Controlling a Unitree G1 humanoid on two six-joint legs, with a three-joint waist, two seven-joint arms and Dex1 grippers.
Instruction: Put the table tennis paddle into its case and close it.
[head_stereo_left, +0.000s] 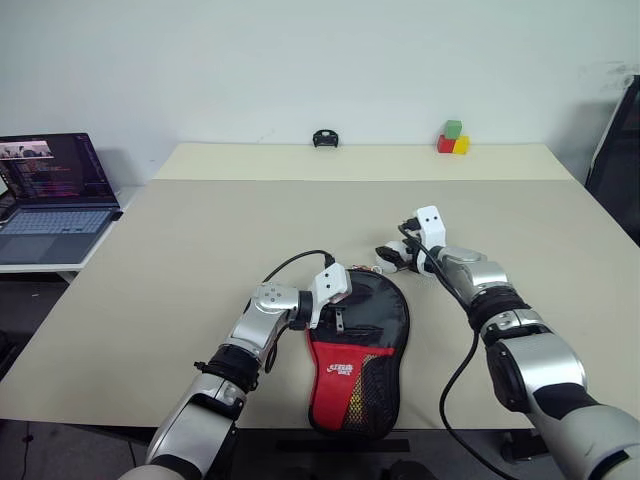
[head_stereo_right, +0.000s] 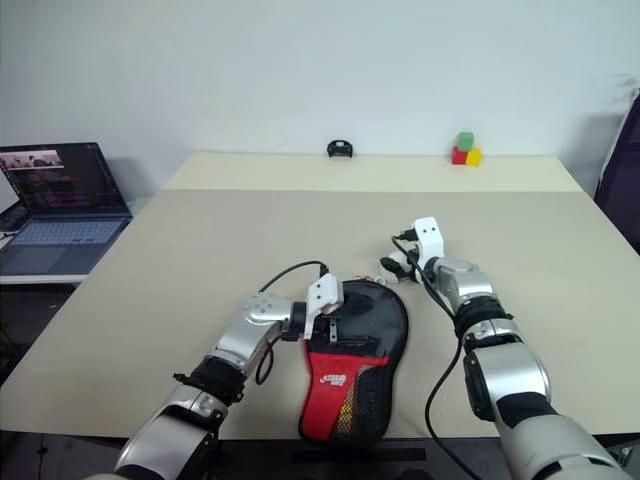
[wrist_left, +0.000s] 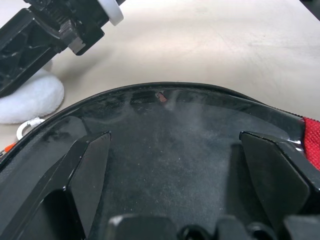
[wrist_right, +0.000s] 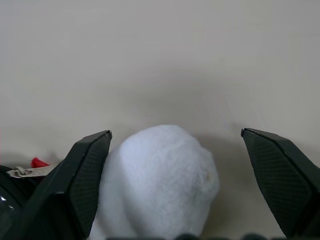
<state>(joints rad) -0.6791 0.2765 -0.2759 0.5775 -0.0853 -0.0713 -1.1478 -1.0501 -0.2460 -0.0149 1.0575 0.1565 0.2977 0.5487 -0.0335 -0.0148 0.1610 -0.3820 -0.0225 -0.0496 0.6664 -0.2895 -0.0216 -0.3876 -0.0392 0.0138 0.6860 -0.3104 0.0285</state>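
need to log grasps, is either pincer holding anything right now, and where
Nothing is held. The right pincer is open around the white ball charm; the left pincer is open over the case.

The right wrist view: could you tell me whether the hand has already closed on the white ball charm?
No, the right hand is open, with the white ball charm lying between its spread fingers.

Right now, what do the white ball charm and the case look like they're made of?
The white ball charm looks like soft plush or fleece: its surface is fuzzy and matte, with no shine. The case seems to be fabric, black and red with a mesh panel near its narrow end; its black round part looks smoother, slightly glossy and dusty, possibly coated cloth or vinyl.
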